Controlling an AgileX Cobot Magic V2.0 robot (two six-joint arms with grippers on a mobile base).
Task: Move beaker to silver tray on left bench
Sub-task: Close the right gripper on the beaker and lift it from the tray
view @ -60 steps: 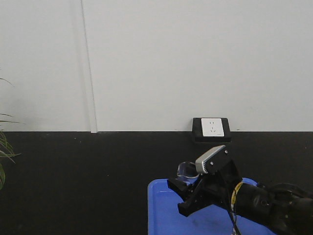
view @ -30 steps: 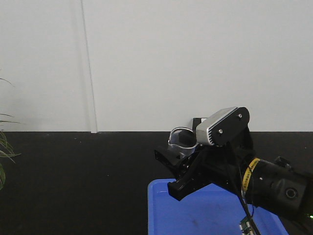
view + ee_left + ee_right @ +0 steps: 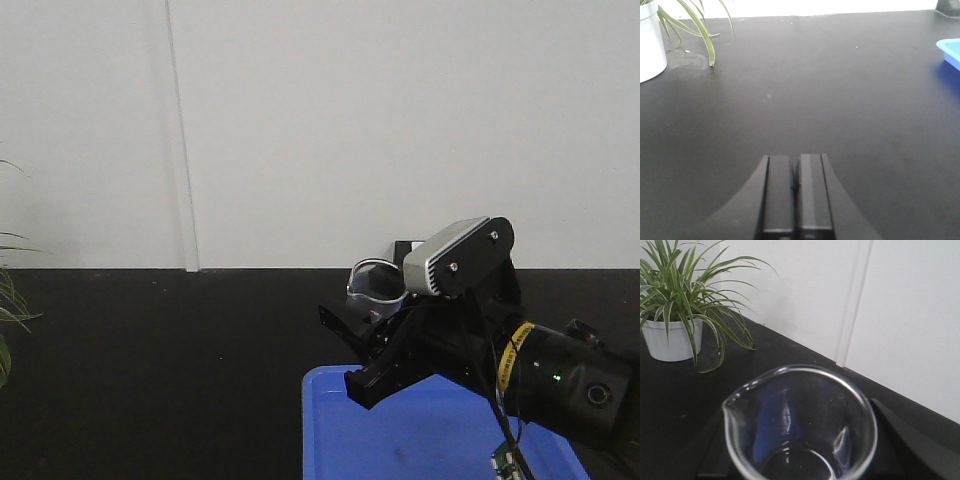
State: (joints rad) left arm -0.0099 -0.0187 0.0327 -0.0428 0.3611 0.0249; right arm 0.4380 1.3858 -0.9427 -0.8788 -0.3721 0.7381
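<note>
- The front view showed the whole right gripper [image 3: 366,345] from outside, with the grey camera block [image 3: 458,256] riding on top of it. The right wrist view showed the beaker's mouth and dark finger shapes either side of the glass.
- Only the left wrist view showed the left gripper [image 3: 794,165]. Its two black fingers were pressed together with nothing between them, low over the bare black counter [image 3: 830,100].
- The beaker [image 3: 375,282] sat upright between the right gripper's fingers, clamped there and raised clear of the blue tray [image 3: 400,440], above the tray's far left corner.
- From the right wrist, I looked at a slant into the beaker: clear and empty, with its pouring lip pointing left.
- The counter was matte black and ran back to a plain white wall [image 3: 350,120].
- A wall socket [image 3: 404,250] in a black frame peeked out behind the gripper.
- A spider plant [image 3: 685,295] in a white pot [image 3: 671,340] stood far off along the counter, near the wall.
</note>
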